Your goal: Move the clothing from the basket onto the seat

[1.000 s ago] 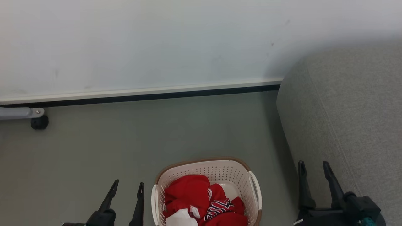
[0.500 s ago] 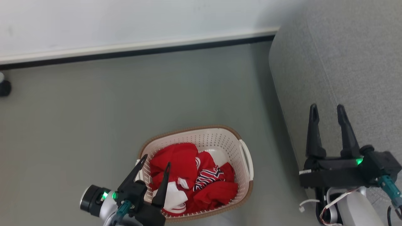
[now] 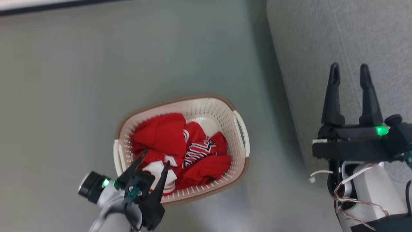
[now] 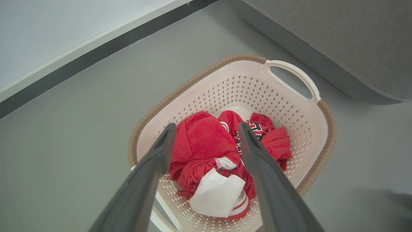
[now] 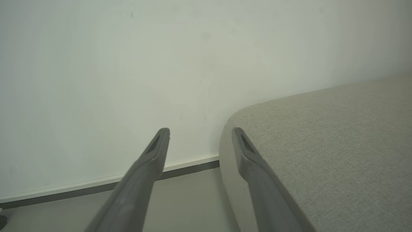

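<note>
the step in hand looks to be the reach down into the basket [image 3: 180, 98] for a first garment. the clothing [image 3: 162, 133] lies bunched in the basket, which stands on the floor [image 3: 64, 80] beside the seat [image 3: 322, 32]; none of it is on the seat yet. to do this well, the left arm should drop straight down inside the brown rim, clear of the near wall and handle, and sink the tips into a thick red fold rather than the thin white patch [image 4: 217, 191] on top, so the cloth does not slip out on the lift. taking one piece at a time should keep a second from trailing over the rim.

the left fingers [image 3: 162, 180] are spread wide, hover above the near end of the heap and hold nothing; whether the tips brush the cloth i cannot tell. the right fingers [image 3: 333, 96] are also wide apart and empty, held over the seat's edge and touching nothing.
</note>
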### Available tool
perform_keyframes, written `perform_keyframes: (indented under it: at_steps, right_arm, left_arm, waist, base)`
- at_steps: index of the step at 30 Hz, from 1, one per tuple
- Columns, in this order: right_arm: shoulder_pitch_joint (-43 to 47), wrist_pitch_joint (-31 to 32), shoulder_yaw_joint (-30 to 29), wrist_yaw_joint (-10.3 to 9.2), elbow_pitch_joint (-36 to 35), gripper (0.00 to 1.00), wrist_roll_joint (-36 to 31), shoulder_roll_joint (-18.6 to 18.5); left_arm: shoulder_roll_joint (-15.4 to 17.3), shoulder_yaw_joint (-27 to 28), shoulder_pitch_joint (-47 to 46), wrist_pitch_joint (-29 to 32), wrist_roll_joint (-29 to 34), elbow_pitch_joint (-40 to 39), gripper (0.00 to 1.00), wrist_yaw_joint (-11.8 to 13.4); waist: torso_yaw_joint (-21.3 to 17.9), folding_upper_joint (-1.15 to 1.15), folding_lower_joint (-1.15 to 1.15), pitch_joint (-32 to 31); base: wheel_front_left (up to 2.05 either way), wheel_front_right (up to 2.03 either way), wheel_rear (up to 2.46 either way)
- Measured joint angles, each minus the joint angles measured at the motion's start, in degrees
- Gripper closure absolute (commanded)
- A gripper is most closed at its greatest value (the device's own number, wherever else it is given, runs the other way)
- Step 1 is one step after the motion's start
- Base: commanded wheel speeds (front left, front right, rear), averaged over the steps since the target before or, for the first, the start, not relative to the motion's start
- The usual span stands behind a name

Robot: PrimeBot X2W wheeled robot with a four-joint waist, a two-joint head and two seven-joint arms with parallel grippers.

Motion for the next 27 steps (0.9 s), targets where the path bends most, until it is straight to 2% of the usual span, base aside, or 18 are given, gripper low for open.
perform_keyframes:
  at_steps: [6, 17, 27]
  right_arm:
    - [-2.98, 0.0, -0.63, 0.01, -0.91, 0.0, 0.09, 0.03]
    - [-9.07, 0.0, -0.64, 0.34, -0.73, 0.0, 0.47, 0.2]
    - [-10.32, 0.0, 0.15, 0.85, 1.31, 0.0, 0.47, 0.38]
  left_arm:
    - [0.13, -0.58, -4.98, 1.0, 1.36, 2.85, 0.0, -0.15]
    - [3.19, -3.35, -13.12, 3.41, 7.0, 9.7, 0.0, -1.08]
    - [3.23, -4.7, -15.38, 3.42, 8.14, 14.49, 0.0, -1.51]
  waist:
    - [-1.27, 0.0, -0.01, 5.22]
    - [-3.0, 0.0, -0.01, 15.2]
    - [-3.8, 0.0, -0.02, 18.42]
  base:
    - [0.0, 0.0, 0.0]
    - [0.0, 0.0, 0.0]
    - [0.0, 0.0, 0.0]
